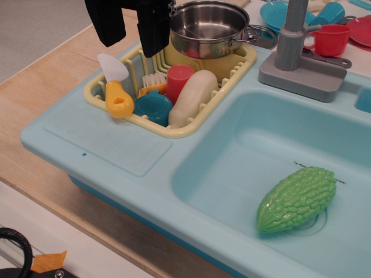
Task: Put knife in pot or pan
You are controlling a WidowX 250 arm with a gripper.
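The knife [116, 88], with a yellow-orange handle with a hole and a white blade, leans in the near-left corner of the yellow dish rack [188, 126], blade pointing up and away. The shiny steel pot [207, 26] stands empty at the rack's far end. My gripper [131, 47] hangs at the top of the view, above the rack's left side, between the knife and the pot. Its two black fingers [153, 29] are spread apart with nothing between them. It touches neither the knife nor the pot.
The rack also holds a red cup [178, 78], a teal cup [153, 108], a cream oblong piece [192, 97] and a white-bristled brush [153, 81]. A green bumpy gourd [297, 198] lies in the sink basin [232, 168]. A grey faucet [295, 55], a red mug [331, 38] and teal plates [275, 11] stand behind.
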